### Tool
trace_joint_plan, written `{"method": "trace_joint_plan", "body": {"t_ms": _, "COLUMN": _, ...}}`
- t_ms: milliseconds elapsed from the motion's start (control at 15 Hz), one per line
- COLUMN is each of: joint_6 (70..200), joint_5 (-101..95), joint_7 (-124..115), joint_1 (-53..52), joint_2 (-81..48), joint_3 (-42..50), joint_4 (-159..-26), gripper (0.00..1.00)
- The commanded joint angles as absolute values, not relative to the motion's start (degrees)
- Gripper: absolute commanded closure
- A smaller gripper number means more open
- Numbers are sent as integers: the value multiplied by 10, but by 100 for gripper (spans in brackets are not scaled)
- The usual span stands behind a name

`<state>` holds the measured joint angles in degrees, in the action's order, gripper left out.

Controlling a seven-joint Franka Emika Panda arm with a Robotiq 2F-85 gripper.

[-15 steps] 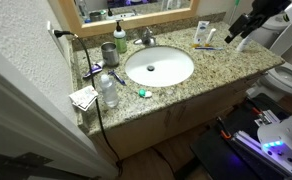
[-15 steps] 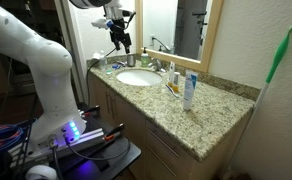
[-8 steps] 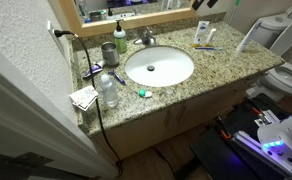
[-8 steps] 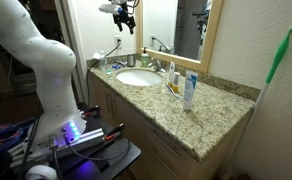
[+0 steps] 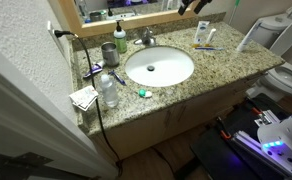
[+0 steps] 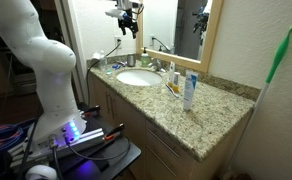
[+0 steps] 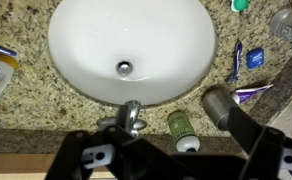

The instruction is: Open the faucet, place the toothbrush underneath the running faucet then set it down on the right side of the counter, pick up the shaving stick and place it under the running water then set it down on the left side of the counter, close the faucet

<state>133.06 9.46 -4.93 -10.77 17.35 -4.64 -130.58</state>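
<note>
Bathroom vanity seen from above in an exterior view. At the left end of the speckled granite counter (image 5: 231, 62) lie a folded paper (image 5: 83, 97), a clear plastic bottle (image 5: 108, 90) and some small blue items (image 5: 93, 70), too small to identify. Behind them, toward the upper left, stand a metal cup (image 5: 108, 52) and a green soap dispenser (image 5: 120, 33). The oval white basin (image 5: 159, 66) fills the middle of the frame, and the chrome faucet (image 5: 146, 38) sits at its upper rim. Right of the basin stands a white-and-blue tube (image 5: 202, 33). Just below it the thin blue toothbrush (image 5: 210, 46) lies flat on the counter, with nothing touching it. The dark gripper (image 5: 196, 5) shows at the top edge, above the tube and well clear of the counter. A white toilet (image 5: 286, 78) sits at the far right.

In an exterior view from the side, the white robot arm (image 6: 31, 50) fills the left, and the gripper (image 6: 132, 28) hangs high over the basin (image 6: 136, 77), left of the mirror (image 6: 176, 25).

The wrist view looks down at a slant. The basin (image 7: 86, 40) fills the top and the faucet (image 7: 131, 115) is at bottom centre. The gripper (image 7: 176, 165) enters from the bottom edge, its dark fingers (image 7: 91, 158) spread wide with nothing held between them
</note>
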Motion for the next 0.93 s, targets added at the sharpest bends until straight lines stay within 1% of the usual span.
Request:
{"method": "trace_joint_plan", "body": {"t_ms": 0, "joint_6": 1327, "joint_5": 79, "joint_7": -126, "joint_1": -78, "joint_2": 30, "joint_3": -63, "joint_4": -1177, "gripper": 0}}
{"method": "trace_joint_plan", "body": {"t_ms": 67, "joint_6": 1323, "joint_5": 75, "joint_7": -148, "joint_1": -75, "joint_2": 16, "joint_3": -62, "joint_4": -1159, "gripper": 0}}
{"method": "trace_joint_plan", "body": {"t_ms": 133, "joint_6": 1334, "joint_5": 87, "joint_7": -114, "joint_1": -85, "joint_2": 72, "joint_3": -62, "joint_4": -1221, "gripper": 0}}
{"method": "trace_joint_plan", "body": {"t_ms": 267, "joint_6": 1333, "joint_5": 84, "joint_7": -133, "joint_1": -79, "joint_2": 27, "joint_3": -60, "joint_4": -1178, "gripper": 0}}
{"method": "trace_joint_plan", "body": {"t_ms": 400, "joint_6": 1333, "joint_5": 84, "joint_7": -137, "joint_1": -78, "joint_2": 14, "joint_3": -59, "joint_4": -1165, "gripper": 0}}
{"method": "trace_joint_plan", "body": {"t_ms": 467, "joint_6": 1276, "joint_5": 58, "joint_7": -158, "joint_1": -73, "joint_2": -24, "joint_3": -56, "joint_4": -1131, "gripper": 0}}
{"method": "trace_joint_plan", "body": {"t_ms": 667, "joint_6": 1250, "joint_5": 78, "joint_7": -133, "joint_1": -70, "joint_2": -99, "joint_3": -50, "joint_4": -1074, "gripper": 0}}
{"method": "trace_joint_plan", "body": {"t_ms": 867, "joint_6": 1258, "joint_5": 69, "joint_7": -132, "joint_1": -68, "joint_2": -181, "joint_3": -46, "joint_4": -993, "gripper": 0}}
